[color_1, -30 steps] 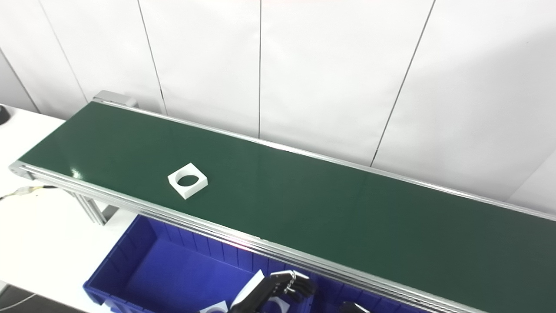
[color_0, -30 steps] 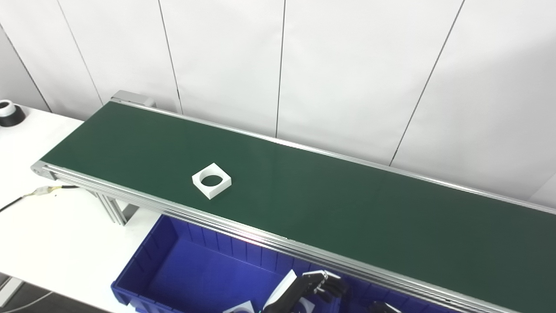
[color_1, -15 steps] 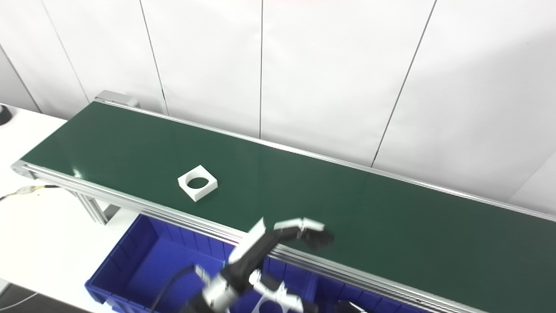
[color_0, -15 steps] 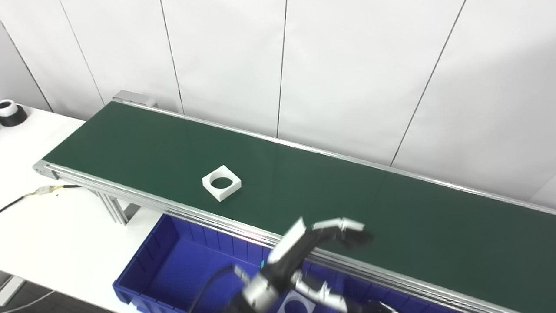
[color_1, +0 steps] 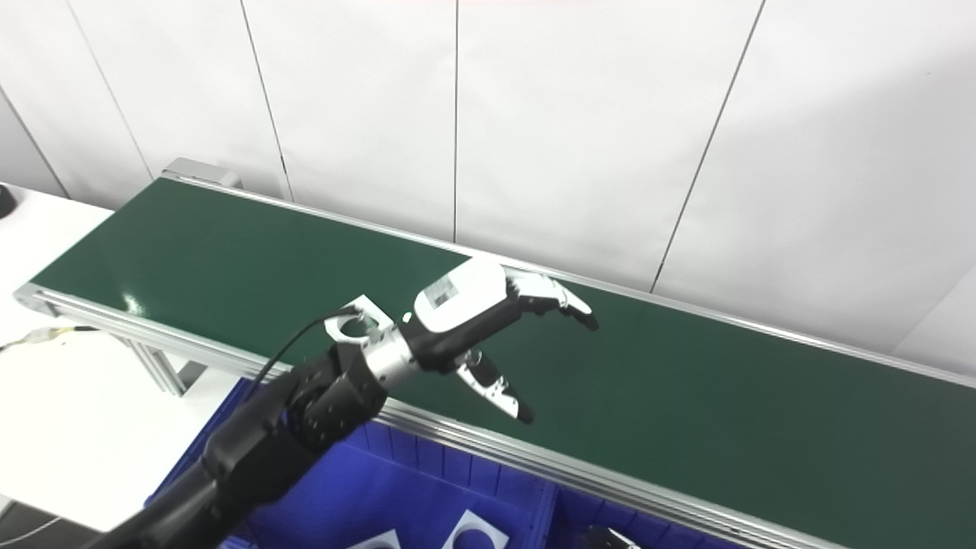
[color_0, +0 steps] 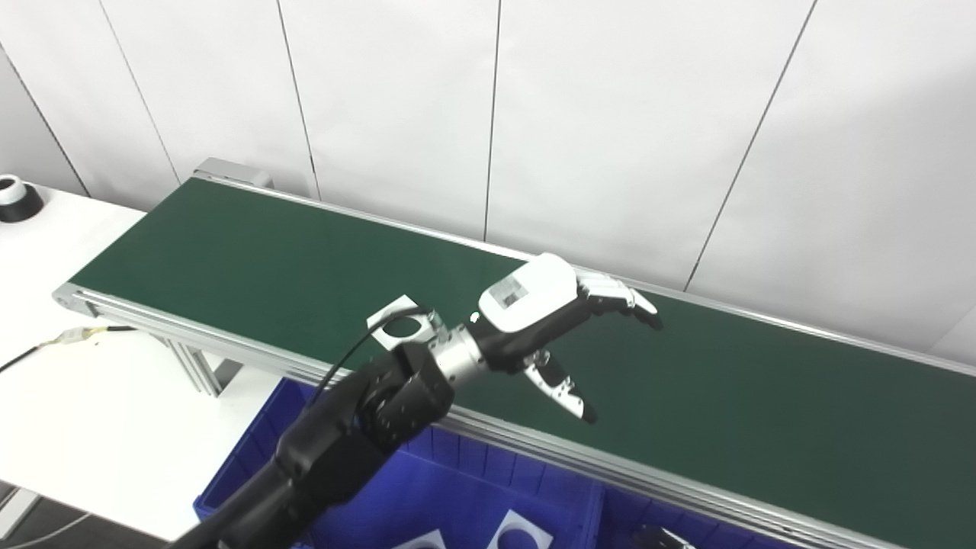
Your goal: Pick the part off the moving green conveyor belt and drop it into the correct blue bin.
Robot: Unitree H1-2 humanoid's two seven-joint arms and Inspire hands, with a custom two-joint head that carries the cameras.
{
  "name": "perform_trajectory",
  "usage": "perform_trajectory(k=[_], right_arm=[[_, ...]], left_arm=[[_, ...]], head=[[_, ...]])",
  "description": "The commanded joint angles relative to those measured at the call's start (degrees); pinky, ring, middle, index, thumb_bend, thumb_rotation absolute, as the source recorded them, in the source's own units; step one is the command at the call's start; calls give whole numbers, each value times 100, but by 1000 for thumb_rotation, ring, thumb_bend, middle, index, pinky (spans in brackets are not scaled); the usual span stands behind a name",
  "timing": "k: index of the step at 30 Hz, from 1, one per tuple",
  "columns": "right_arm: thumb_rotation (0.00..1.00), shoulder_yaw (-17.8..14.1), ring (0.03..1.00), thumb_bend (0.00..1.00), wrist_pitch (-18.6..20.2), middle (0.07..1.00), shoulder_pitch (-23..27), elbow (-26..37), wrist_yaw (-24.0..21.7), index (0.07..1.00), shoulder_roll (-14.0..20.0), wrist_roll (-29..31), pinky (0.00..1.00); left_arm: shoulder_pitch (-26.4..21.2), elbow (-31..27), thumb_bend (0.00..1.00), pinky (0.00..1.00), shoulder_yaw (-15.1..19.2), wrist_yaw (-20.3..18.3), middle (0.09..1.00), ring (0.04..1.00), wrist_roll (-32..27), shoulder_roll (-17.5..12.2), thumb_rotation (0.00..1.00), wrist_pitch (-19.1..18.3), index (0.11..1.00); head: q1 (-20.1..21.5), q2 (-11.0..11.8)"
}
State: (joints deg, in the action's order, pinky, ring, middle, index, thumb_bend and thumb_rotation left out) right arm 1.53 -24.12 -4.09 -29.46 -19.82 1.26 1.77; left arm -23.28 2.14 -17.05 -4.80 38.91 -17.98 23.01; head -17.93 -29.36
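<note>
My left robot hand (color_0: 545,320) has swung up from the blue bin (color_0: 427,496) and now hangs over the green conveyor belt (color_0: 724,396), fingers spread, holding nothing — ahead of the white square part with a round hole (color_0: 398,326), which has ridden closer, away from the desk's left end. A patterned label on the hand's back isn't readable. The right robot hand — barely visible; I cannot tell.

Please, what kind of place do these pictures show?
Probably a robotics lab or test cell set up like a small sorting line. A green conveyor belt carries a white square part with a round hole, a blue bin stands below it, and plain white wall panels close the back.
</note>
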Motion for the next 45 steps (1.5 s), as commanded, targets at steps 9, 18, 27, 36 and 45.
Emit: perform_trajectory(k=[9,18,27,36,45], right_arm=[[251,-8,716,916,-281,746,32,147,22,729,-52,25,658],[264,22,710,924,-281,743,12,162,84,729,-47,-11,647],[263,-11,716,927,-281,750,-6,188,-7,733,-40,67,650],[247,2,711,915,-281,745,-30,215,22,727,-55,43,651],[251,16,708,916,-281,744,-77,266,23,726,-49,40,646]], left_arm=[[-870,530,900,486,-101,-424,706,635,623,-483,15,-167,702],[-1238,1153,1000,600,-414,-770,742,701,1049,-844,44,-89,748],[-1464,1660,1000,791,-881,-1168,840,833,1408,-992,150,-194,809],[-1607,2064,1000,853,-1295,-1369,897,894,1817,-979,258,-279,872],[-1675,2284,1000,859,-1468,-1231,891,887,1974,-965,239,-293,873]], head=[[33,8],[52,10],[-7,-24],[54,-34],[63,-42]])
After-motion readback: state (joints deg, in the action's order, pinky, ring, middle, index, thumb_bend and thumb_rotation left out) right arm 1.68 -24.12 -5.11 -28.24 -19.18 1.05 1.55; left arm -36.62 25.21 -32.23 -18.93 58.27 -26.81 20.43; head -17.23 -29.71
